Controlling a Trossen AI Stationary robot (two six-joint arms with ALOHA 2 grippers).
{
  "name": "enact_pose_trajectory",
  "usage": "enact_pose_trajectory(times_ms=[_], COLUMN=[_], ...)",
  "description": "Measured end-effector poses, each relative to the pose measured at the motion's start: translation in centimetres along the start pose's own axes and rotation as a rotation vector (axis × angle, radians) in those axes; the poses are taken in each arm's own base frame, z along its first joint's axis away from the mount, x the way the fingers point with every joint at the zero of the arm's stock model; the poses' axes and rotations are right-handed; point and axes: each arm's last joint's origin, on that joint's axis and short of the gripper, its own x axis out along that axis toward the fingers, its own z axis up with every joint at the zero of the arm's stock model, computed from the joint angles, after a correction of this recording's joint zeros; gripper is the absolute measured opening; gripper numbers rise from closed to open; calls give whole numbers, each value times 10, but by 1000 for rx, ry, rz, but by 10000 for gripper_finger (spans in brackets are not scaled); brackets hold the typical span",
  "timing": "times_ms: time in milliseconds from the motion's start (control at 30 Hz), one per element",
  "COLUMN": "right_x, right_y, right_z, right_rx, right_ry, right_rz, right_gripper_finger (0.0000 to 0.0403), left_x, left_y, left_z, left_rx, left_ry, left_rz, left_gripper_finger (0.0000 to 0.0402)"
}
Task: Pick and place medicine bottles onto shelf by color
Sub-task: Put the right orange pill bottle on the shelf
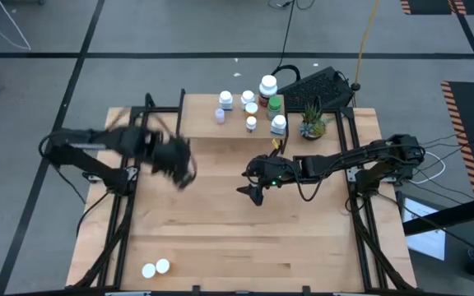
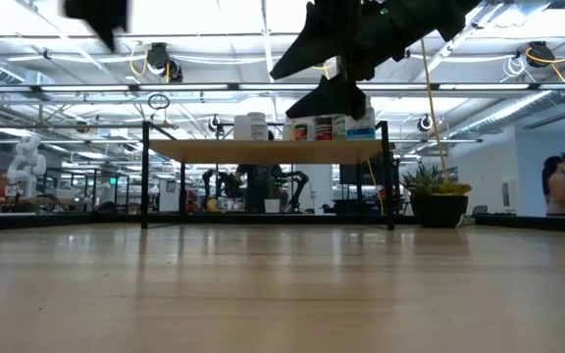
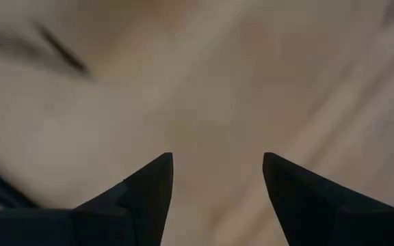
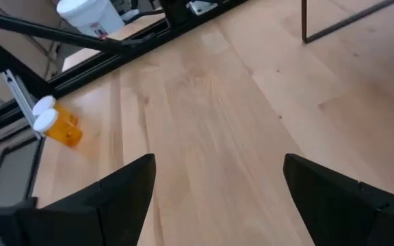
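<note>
Several medicine bottles [image 1: 252, 108] stand on the shelf [image 1: 204, 123] at the table's far side, mostly white, with one green [image 1: 275, 104]. In the low view they line the shelf top [image 2: 263, 150]. Two white-capped orange bottles [image 1: 155, 268] [image 4: 59, 124] sit near the table's near-left corner. My left gripper [image 1: 186, 175] [image 3: 217, 157] is blurred; it hangs open over bare wood left of centre. My right gripper [image 1: 254, 196] [image 4: 219, 158] is open above the table's middle, raised [image 2: 327, 74] and holding nothing.
A small potted plant [image 1: 312, 123] stands at the shelf's right end, with a black mesh object behind it. In the right wrist view a white container [image 4: 91, 14] shows beyond a black frame rail [image 4: 81, 37]. Wide bare wood lies between the shelf and the near edge.
</note>
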Motion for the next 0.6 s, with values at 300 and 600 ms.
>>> enact_pose_trajectory(times_ms=[300, 600], right_x=[0, 0], right_y=[0, 0], right_z=[0, -3], right_rx=[-46, -51], right_ry=[0, 3], right_rz=[1, 4], right_gripper_finger=[318, 318], left_x=[46, 52], left_y=[-57, -105], left_z=[-111, -184], left_rx=[30, 278], left_ry=[301, 218], left_rz=[-169, -412], left_gripper_finger=[227, 227])
